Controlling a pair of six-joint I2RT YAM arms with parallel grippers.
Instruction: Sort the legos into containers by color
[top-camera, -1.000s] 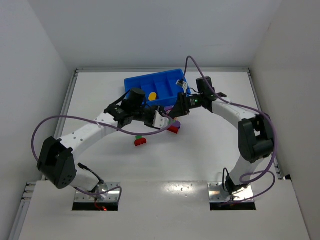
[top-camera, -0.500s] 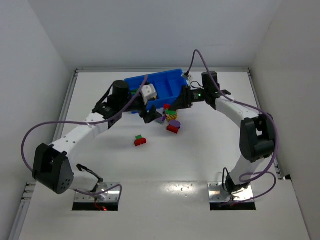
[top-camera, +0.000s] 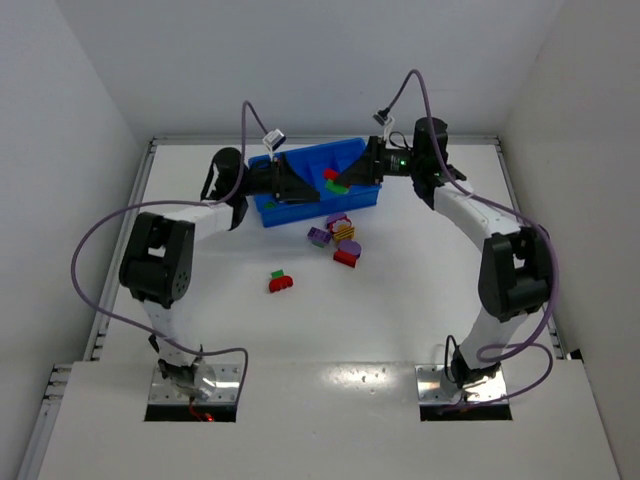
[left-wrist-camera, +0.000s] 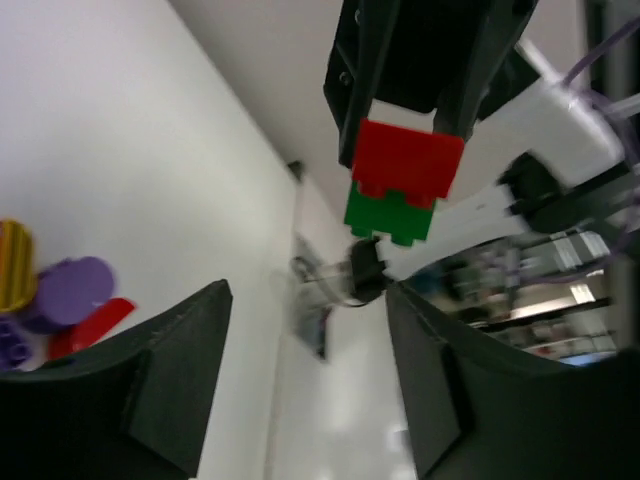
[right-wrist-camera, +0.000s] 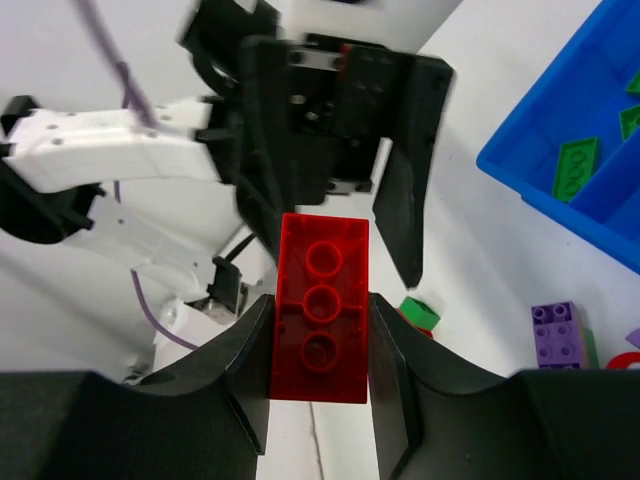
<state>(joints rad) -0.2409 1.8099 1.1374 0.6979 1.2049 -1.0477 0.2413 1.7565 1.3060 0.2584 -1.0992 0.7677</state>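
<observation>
Sorting looks barely begun: a few green pieces (right-wrist-camera: 577, 168) lie in one compartment of the blue tray (top-camera: 320, 160), while several loose bricks (top-camera: 343, 232) sit on the table (top-camera: 420, 290) just beyond its near wall. Above the tray, the right gripper (right-wrist-camera: 320, 335) is clamped on a red brick (right-wrist-camera: 322, 300) with a green one (left-wrist-camera: 392, 212) stuck beneath. Facing it, the left gripper (left-wrist-camera: 310, 390) hangs with fingers apart, holding nothing.

Points left gripper (top-camera: 298, 188) toward 3 o'clock, fingers spread wide, empty — aims right gripper (top-camera: 347, 181) toward 9 o'clock, clamped on red brick (right-wrist-camera: 320, 305). Sets tips facing, near.
</observation>
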